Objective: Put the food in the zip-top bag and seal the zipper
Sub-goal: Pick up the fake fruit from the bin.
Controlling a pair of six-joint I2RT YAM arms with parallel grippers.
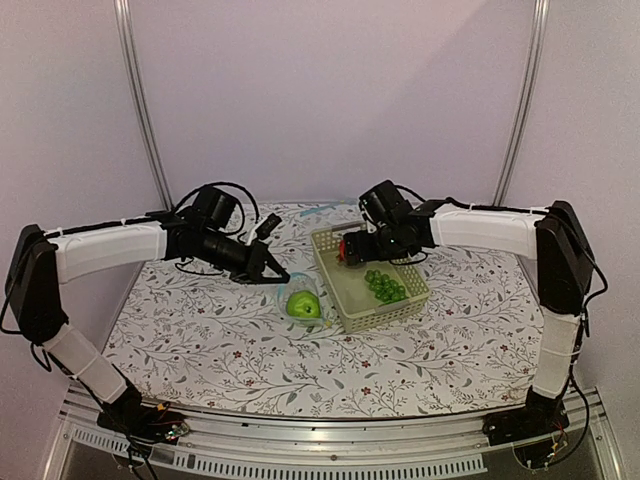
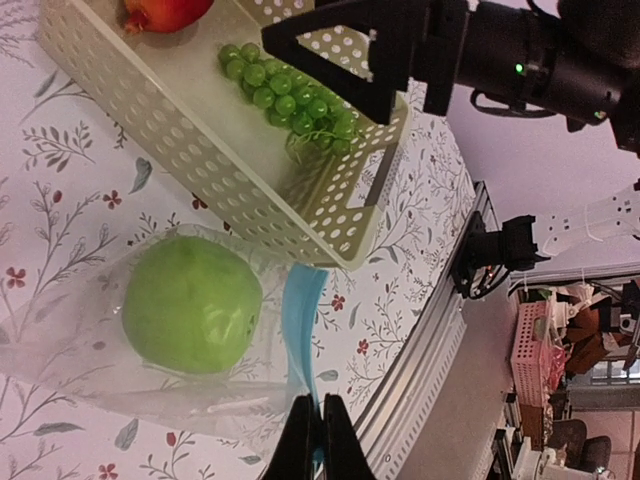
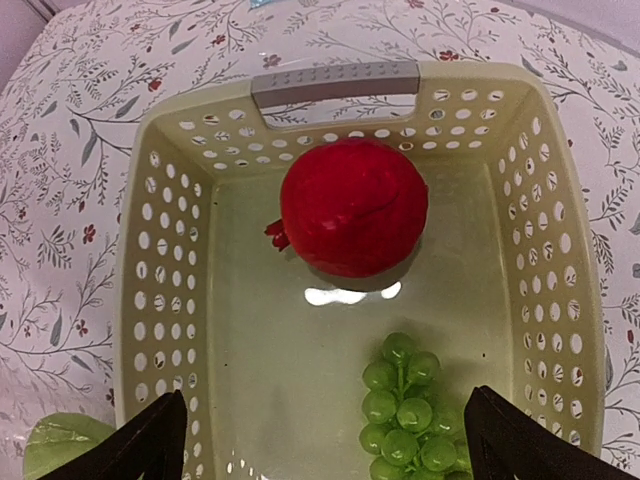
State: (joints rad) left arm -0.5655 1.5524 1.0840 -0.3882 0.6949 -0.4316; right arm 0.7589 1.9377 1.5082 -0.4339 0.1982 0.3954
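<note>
A green apple point(image 2: 190, 303) lies inside the clear zip-top bag point(image 2: 70, 350) on the table, just left of the basket. My left gripper point(image 2: 319, 415) is shut on the bag's light blue zipper point(image 2: 300, 310), holding up that edge of the mouth. In the top view the left gripper point(image 1: 283, 277) sits just above the apple point(image 1: 304, 305). A round red fruit point(image 3: 353, 205) and a bunch of green grapes point(image 3: 405, 420) rest in the pale green basket point(image 3: 150, 250). My right gripper point(image 3: 325, 400) hovers open over the basket, its fingers point(image 3: 150, 445) spread wide and holding nothing.
The basket point(image 1: 340, 300) stands mid-table with a grey handle point(image 3: 335, 82) at its far end. The floral tablecloth point(image 1: 200, 350) covers the table. A metal rail point(image 1: 300, 440) runs along the near edge.
</note>
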